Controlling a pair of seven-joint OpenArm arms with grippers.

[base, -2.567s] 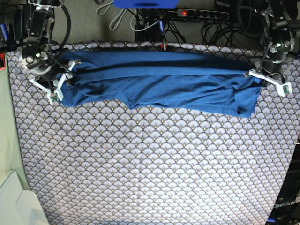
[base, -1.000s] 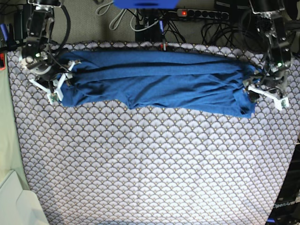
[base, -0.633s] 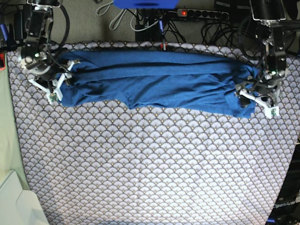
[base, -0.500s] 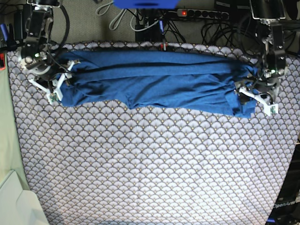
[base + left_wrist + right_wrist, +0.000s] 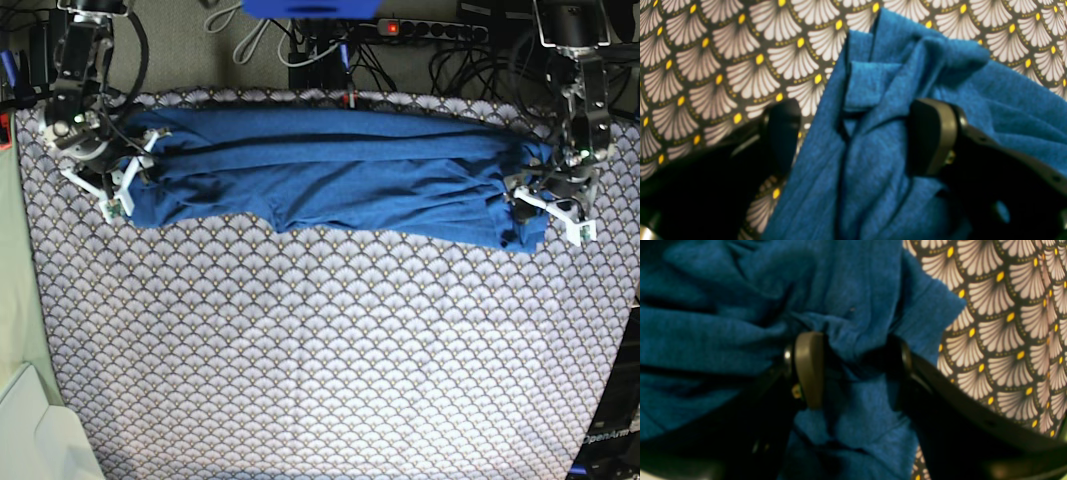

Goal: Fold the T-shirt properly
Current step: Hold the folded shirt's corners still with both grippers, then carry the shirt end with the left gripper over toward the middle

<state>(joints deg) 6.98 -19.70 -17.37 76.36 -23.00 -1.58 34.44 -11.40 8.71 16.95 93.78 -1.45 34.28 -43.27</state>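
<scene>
The T-shirt is a long blue band lying across the far part of the table. My right gripper is at its left end and my left gripper is at its right end. In the left wrist view, my left gripper stands open, its fingers wide apart astride a bunched fold of the T-shirt. One finger is beside the cloth's edge, over the table cover. In the right wrist view, my right gripper is also open, held above the T-shirt with a ridge of fabric between its fingers.
A scallop-patterned table cover spreads over the whole near half. A power strip with cables lies behind the far edge. A pale box stands off the near left corner.
My left gripper has come down and opened over the near corner of the shirt's right end. The right gripper has stayed put at the left end.
</scene>
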